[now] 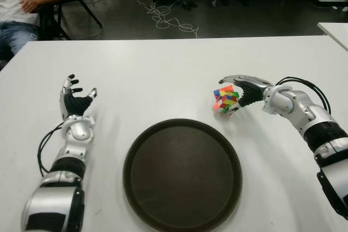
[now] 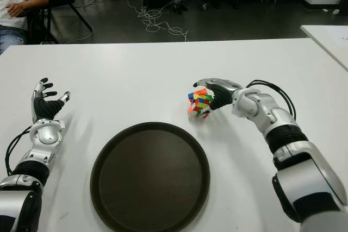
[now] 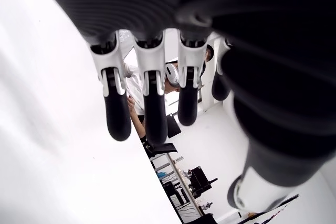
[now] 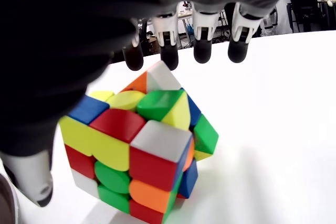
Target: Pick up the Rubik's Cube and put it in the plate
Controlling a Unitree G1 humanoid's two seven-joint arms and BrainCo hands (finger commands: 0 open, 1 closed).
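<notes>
- Multicoloured Rubik's Cube (image 1: 226, 98) sits at the fingertips of the right hand (image 1: 243, 94), on the white table (image 1: 163, 69), at about 2 o'clock from the round plate (image 1: 182, 175) and just outside its rim
- Right hand reaches in from 3 o'clock; fingers (image 4: 202, 34) arch over the cube's top, thumb low on the near side
- Right wrist view: fingertips at or just over the cube's upper corner, thumb beside a lower face. Hand is open over the cube, not closed on it; the cube still rests on the table
- Cube is tilted, one corner uppermost, and its layers are twisted out of line, so no flat face is offered to the fingers
- Colours showing: red, yellow, green, blue, orange, white; stickers glossy, edges rounded
- No long axis; roughly equal every way
- Key relation: plate centre lies toward 7–8 o'clock from the cube, so my judgement is a short carry inward and toward the robot, clearing the raised rim
- Right hand is far nearer; left hand (image 1: 74, 103) shows well apart, at 9 o'clock of the plate, fingers spread and holding nothing
- Plate is dark brown, shallow, bare inside
- Risk, as I judge it: the misaligned layers could shift under pressure and loosen the hold
- Seated person (image 1: 22, 4) at far 11 o'clock, clear of the work
</notes>
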